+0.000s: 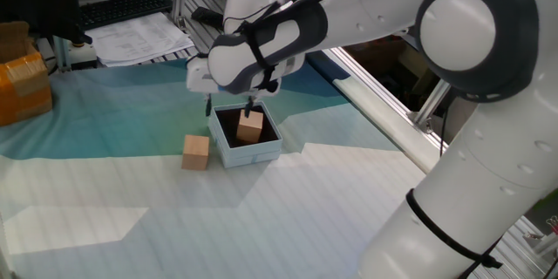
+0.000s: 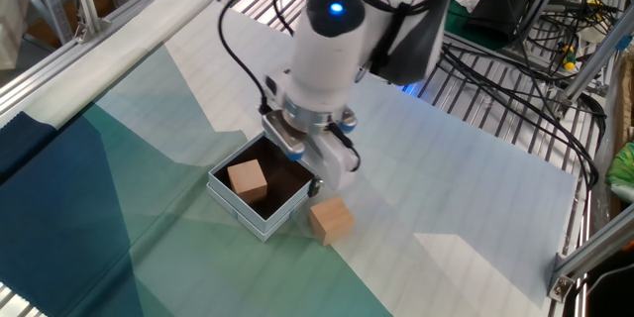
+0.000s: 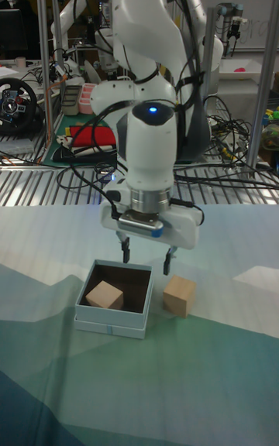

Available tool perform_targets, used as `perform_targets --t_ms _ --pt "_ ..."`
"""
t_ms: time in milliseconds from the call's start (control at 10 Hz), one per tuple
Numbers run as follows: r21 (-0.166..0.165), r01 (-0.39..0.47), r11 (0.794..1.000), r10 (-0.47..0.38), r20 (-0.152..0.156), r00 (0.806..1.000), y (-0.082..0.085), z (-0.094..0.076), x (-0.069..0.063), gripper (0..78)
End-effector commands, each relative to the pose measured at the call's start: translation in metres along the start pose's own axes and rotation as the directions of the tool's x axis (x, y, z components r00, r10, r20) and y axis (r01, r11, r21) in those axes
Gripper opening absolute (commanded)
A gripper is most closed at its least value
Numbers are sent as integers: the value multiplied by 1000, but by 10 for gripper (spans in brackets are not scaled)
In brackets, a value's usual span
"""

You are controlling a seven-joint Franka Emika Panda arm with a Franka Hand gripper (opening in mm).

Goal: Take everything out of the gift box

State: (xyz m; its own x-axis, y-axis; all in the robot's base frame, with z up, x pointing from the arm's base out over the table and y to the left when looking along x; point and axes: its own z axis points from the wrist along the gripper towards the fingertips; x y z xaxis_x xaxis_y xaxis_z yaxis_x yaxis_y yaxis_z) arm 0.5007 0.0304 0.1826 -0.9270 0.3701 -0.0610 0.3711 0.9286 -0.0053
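Note:
The pale blue-white gift box (image 1: 258, 151) (image 2: 248, 220) (image 3: 108, 324) stands open on the teal and white cloth. One tan wooden cube (image 1: 251, 127) (image 2: 247, 179) (image 3: 105, 295) lies inside it, against one side. A second cube (image 1: 196, 152) (image 2: 331, 221) (image 3: 179, 295) rests on the cloth just outside the box. My gripper (image 1: 228, 105) (image 2: 297, 166) (image 3: 146, 256) hangs open and empty just above the box, over the half nearer the outside cube, fingertips (image 3: 167, 262) pointing down and clear of both cubes.
An orange-brown taped carton (image 1: 22, 83) sits at the cloth's far left. Papers (image 1: 139, 37) and a keyboard lie behind the cloth. Metal rails (image 2: 119, 5) border the table, and cables and gear crowd the slatted bench (image 2: 515, 89) beyond.

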Motion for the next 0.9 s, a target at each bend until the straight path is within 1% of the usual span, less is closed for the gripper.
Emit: perform_targets --t_ms 100,300,700,900 --pt "1 1 1000 -1 3 1000 -15 3 -11 775" --pt "-2 -5 1000 5 4 1000 -25 7 -16 775" --pt "-3 4 1000 -4 11 1000 -40 15 -22 775" --pt "-4 10 1000 -10 12 1000 -43 17 -23 775"
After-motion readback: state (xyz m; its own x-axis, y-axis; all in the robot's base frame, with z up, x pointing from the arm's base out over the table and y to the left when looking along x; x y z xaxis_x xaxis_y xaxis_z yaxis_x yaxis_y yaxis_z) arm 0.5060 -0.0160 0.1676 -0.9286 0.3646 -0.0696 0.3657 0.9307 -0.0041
